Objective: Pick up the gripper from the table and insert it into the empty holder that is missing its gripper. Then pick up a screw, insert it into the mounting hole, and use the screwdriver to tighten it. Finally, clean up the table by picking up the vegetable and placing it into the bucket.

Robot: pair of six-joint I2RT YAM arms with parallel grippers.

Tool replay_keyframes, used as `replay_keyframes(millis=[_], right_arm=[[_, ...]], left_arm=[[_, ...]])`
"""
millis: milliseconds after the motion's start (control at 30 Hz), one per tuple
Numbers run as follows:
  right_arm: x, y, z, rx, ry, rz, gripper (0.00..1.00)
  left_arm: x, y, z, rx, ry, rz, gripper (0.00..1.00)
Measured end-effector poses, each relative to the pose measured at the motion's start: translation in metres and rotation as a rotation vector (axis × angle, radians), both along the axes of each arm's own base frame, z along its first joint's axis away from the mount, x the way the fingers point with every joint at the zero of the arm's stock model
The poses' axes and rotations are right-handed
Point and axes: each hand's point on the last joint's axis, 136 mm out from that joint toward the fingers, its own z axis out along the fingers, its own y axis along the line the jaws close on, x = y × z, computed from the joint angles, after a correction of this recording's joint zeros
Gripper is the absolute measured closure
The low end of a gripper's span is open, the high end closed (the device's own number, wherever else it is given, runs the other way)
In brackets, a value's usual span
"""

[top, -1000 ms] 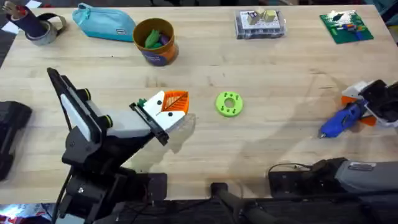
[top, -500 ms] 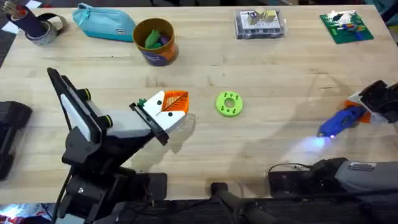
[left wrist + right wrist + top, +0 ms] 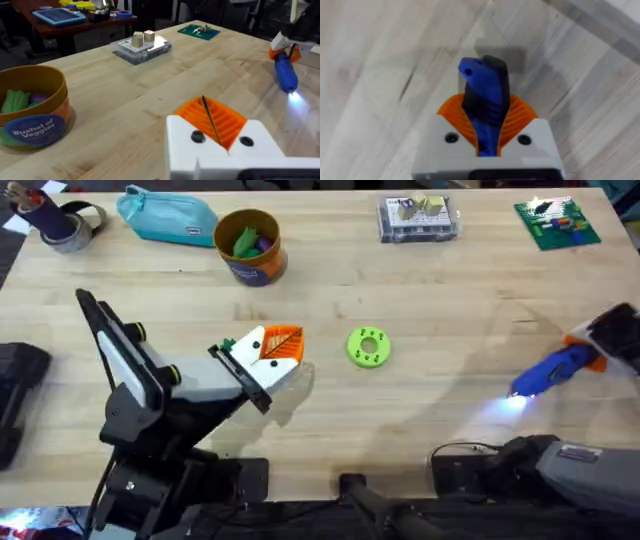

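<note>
The right gripper (image 3: pixel 485 137) is clamped on the smooth blue screwdriver (image 3: pixel 548 372) at the right edge of the overhead frame — its tip throws a glow on the pale wood table (image 3: pixel 440 310). The left gripper (image 3: pixel 216 131) shows its ribbed orange pads pressed together, holding nothing — a bit of leafy green shows beside it.

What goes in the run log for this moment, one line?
right claw: shut on screwdriver | light on | left claw: shut, empty | vegetable in bucket

blue screwdriver (image 3: pixel 552 371) with black nose, yellow-brown bucket (image 3: pixel 250 246) with purple band, lime-green disc (image 3: pixel 368 347), teal pouch (image 3: pixel 167 216), light wood table (image 3: pixel 430 300).
</note>
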Motion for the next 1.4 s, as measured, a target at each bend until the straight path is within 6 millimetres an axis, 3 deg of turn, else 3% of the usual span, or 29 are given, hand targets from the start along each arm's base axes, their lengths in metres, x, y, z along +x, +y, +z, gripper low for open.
replay_keyframes(millis=[167, 333, 467, 667, 867, 1000, 1100, 1133, 1400], right_arm=[[0.017, 0.004, 0.049, -0.078, -0.185, 0.045, 0.863], [0.043, 0.021, 0.106, -0.126, -0.441, 0.148, 0.867], [0.065, 0.051, 0.142, -0.118, -0.609, 0.276, 0.871], [0.094, 0.105, 0.164, -0.054, -0.728, 0.449, 0.877], [0.125, 0.178, 0.188, -0.029, -0.844, 0.706, 0.882], [0.136, 0.244, 0.210, -0.024, -0.948, 0.931, 0.886], [0.132, 0.293, 0.222, -0.004, -1.011, 1.095, 0.888], [0.123, 0.335, 0.235, -0.004, -1.082, 1.242, 0.890], [0.088, 0.415, 0.260, -0.037, -1.247, 1.556, 0.896]], left_arm=[[0.000, 0.000, 0.000, 0.000, 0.000, 0.000, 0.989], [0.000, 0.000, 0.000, 0.000, 0.000, 0.000, 0.989], [0.000, 0.000, 0.000, 0.000, 0.000, 0.000, 0.989], [0.000, 0.000, 0.000, 0.000, 0.000, 0.000, 0.989], [0.000, 0.000, 0.000, 0.000, 0.000, 0.000, 0.989], [0.000, 0.000, 0.000, 0.000, 0.000, 0.000, 0.989], [0.000, 0.000, 0.000, 0.000, 0.000, 0.000, 0.989], [0.000, 0.000, 0.000, 0.000, 0.000, 0.000, 0.989], [0.000, 0.000, 0.000, 0.000, 0.000, 0.000, 0.989]])
